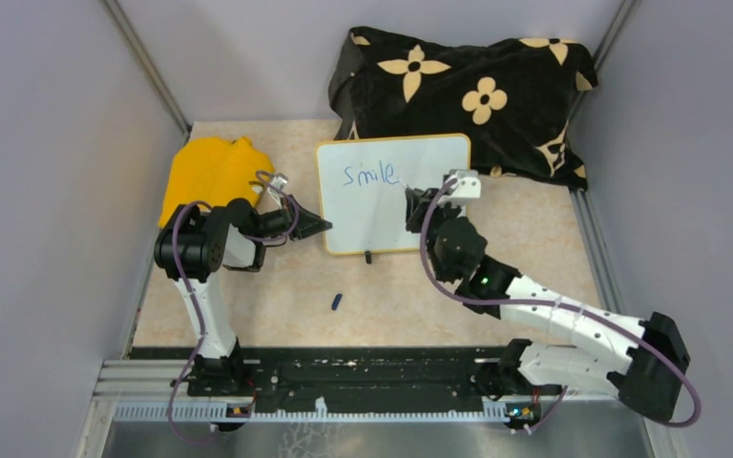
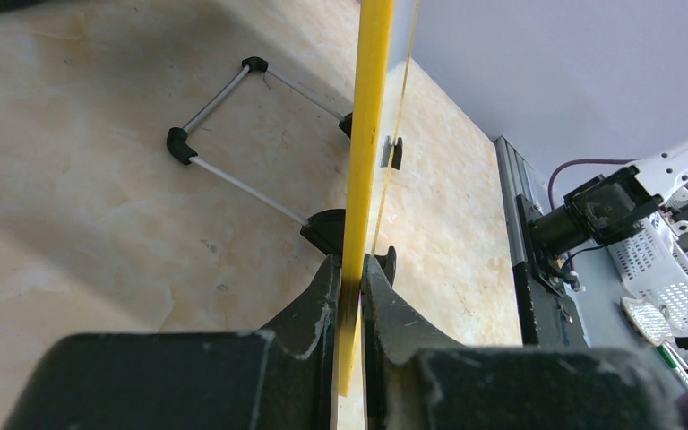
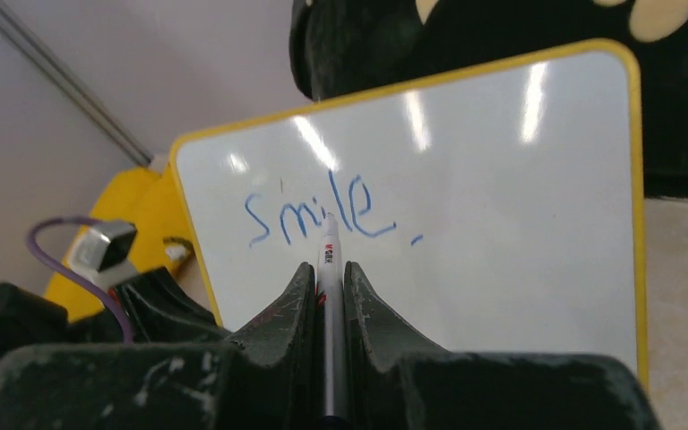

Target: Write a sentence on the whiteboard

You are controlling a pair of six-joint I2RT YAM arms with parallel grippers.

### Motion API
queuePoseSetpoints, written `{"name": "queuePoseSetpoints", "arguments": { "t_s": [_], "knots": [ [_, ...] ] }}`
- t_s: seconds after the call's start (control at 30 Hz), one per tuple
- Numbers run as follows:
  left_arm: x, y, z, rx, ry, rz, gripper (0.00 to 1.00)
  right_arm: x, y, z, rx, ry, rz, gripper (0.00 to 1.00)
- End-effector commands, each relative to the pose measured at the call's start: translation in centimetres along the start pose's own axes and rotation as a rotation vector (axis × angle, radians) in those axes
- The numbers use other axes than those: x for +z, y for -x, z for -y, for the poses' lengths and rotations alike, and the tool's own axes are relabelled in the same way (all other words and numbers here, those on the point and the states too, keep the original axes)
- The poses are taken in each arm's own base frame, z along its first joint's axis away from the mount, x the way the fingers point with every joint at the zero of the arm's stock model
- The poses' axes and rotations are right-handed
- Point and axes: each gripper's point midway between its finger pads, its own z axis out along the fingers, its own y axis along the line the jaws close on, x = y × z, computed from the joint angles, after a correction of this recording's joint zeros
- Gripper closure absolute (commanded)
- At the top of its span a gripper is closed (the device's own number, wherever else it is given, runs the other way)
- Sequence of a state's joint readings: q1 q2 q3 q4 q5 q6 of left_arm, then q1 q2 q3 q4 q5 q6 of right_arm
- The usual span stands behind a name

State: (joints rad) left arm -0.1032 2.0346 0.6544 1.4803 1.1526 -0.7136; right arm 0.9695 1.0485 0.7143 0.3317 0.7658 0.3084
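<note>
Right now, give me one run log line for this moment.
left gripper: shut on whiteboard rim | right gripper: shut on marker | sentence: only "Smile," written

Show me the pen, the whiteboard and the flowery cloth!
pen (image 3: 329, 244): right wrist view, white barrel near the tip.
whiteboard (image 1: 367, 219): top view, bare white face below the writing.
flowery cloth (image 1: 494, 98): top view, on a tan flower.
</note>
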Motion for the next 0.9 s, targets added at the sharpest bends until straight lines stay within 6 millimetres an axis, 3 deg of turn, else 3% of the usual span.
{"name": "queuePoseSetpoints", "arguments": {
  "t_s": [0.0,0.17,0.4,0.6,0.87],
  "knots": [
    [0.1,-0.4,-0.5,-0.01,0.003,-0.002,1.0,0.2,6.6,-0.2,0.157,0.018,0.092,1.0],
    [0.1,-0.2,-0.4,-0.006,0.002,0.001,1.0,0.0,6.2,-1.5,0.052,0.123,0.062,1.0],
    [0.1,-0.2,-0.3,-0.007,0.002,0.0,1.0,0.5,0.9,-2.4,-0.162,0.084,-0.026,1.0],
    [0.1,-0.3,-0.4,-0.007,0.003,-0.001,1.0,1.4,-3.6,-3.3,-0.181,0.1,-0.099,1.0],
    [0.1,-0.7,-0.7,-0.011,0.011,-0.01,1.0,2.1,-6.3,-5.7,-0.196,0.141,-0.103,1.0]
  ]
}}
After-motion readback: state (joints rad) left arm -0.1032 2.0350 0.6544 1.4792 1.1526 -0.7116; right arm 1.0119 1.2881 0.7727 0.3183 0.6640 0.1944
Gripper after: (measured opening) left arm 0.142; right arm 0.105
